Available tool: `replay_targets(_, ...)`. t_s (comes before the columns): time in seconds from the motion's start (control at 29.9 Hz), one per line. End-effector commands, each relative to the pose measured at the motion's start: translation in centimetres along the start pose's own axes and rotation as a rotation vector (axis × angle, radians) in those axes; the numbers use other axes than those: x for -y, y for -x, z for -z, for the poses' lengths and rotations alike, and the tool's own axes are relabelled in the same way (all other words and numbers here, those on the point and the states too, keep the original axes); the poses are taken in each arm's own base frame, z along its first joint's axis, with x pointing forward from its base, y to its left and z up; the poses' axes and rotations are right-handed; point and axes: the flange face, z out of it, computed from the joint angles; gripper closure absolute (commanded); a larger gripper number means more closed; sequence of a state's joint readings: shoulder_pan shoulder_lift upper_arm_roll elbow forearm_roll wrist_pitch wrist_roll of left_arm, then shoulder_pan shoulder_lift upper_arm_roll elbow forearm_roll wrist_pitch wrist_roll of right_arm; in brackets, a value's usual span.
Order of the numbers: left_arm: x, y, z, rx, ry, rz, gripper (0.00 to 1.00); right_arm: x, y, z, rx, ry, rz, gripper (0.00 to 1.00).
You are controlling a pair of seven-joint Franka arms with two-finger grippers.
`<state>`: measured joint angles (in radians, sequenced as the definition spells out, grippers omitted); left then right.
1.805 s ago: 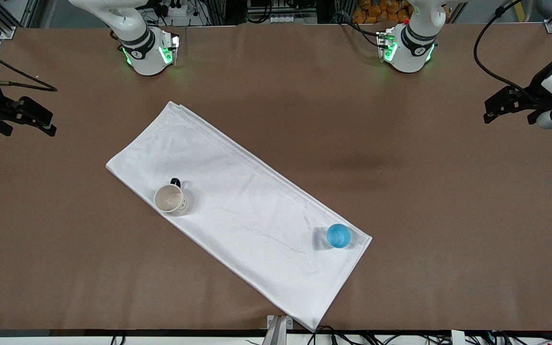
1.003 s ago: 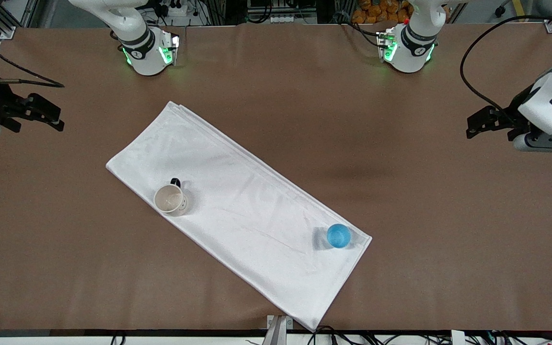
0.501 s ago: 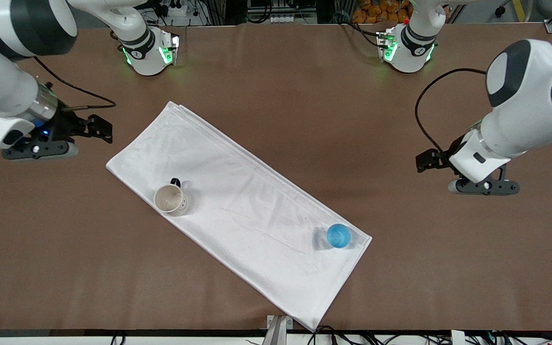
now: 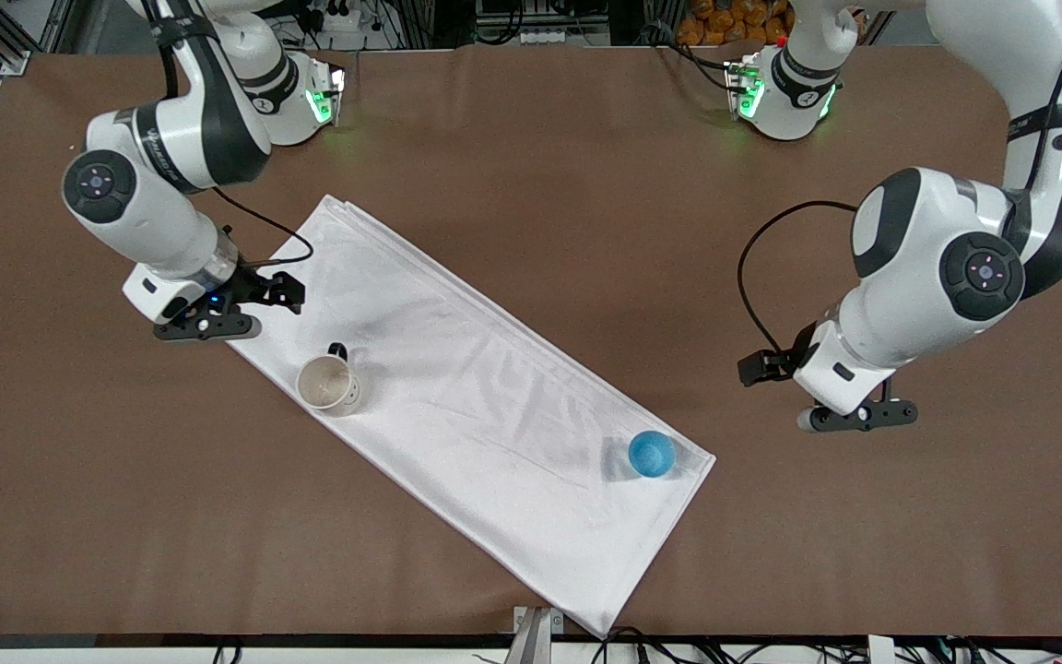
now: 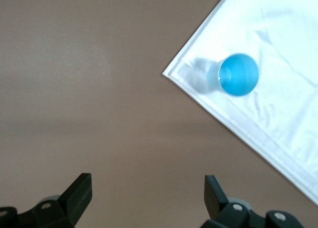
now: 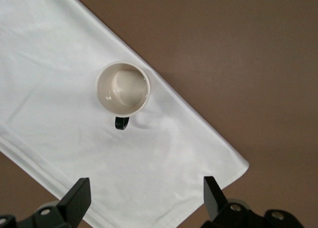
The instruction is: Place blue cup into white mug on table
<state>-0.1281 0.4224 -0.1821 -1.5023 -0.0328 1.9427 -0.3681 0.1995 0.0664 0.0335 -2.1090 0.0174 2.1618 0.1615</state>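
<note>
One blue cup (image 4: 652,454) (image 5: 238,74), upright on the white cloth (image 4: 457,397) (image 5: 278,114) (image 6: 74,153), close to the cloth corner at the left arm's end and nearer to the front camera than the mug. One white mug (image 4: 328,384) (image 6: 123,87), upright and empty on the same cloth, toward the right arm's end, black handle (image 4: 337,350) (image 6: 121,122) turned away from the front camera. Cup and mug well apart. One cloth, folded long, lying slantwise across the brown tabletop (image 4: 531,166). Two arms, two claws. Left claw (image 4: 854,417) (image 5: 148,188) spread wide with nothing between the fingers, up over bare tabletop just off the cloth corner, near the cup but not over it. Right claw (image 4: 208,325) (image 6: 144,190) likewise spread and holding nothing, over the cloth's edge at the right arm's end, near the mug.
</note>
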Motion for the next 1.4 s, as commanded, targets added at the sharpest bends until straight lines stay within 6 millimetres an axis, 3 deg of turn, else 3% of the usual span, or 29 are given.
replay_targets(0.0,-1.3,-2.1,-2.3,-0.036,0.040,0.065,0.00,1.9,-0.3,-2.6,-0.010,-0.010,-0.047,0.00)
replay_targets(0.2,-4.0,-2.5,-6.8,-0.068,0.070,0.117,0.00,3.6,-0.6,-6.6,-0.016,-0.012,-0.063,0.01)
replay_targets(0.4,-6.5,-1.7,-11.1,-0.043,0.063,0.138,0.00,3.5,0.4,-9.9,-0.055,-0.020,-0.063,0.01)
replay_targets(0.8,-6.9,-2.2,-14.6,-0.069,0.084,0.145,0.00,3.9,-0.1,-14.6,-0.077,-0.027,-0.070,0.07)
replay_targets(0.94,-7.0,-2.4,-15.5,-0.081,0.093,0.146,0.00,3.9,-0.3,-14.9,-0.085,-0.029,-0.070,0.26)
replay_targets(1.27,-7.2,-2.6,-18.1,-0.104,0.110,0.147,0.00,4.0,-0.4,-14.6,-0.090,-0.030,-0.075,1.00)
replay_targets(1.37,-7.5,-2.5,-18.8,-0.107,0.111,0.143,0.00,4.5,-0.4,-14.1,-0.097,-0.033,-0.077,1.00)
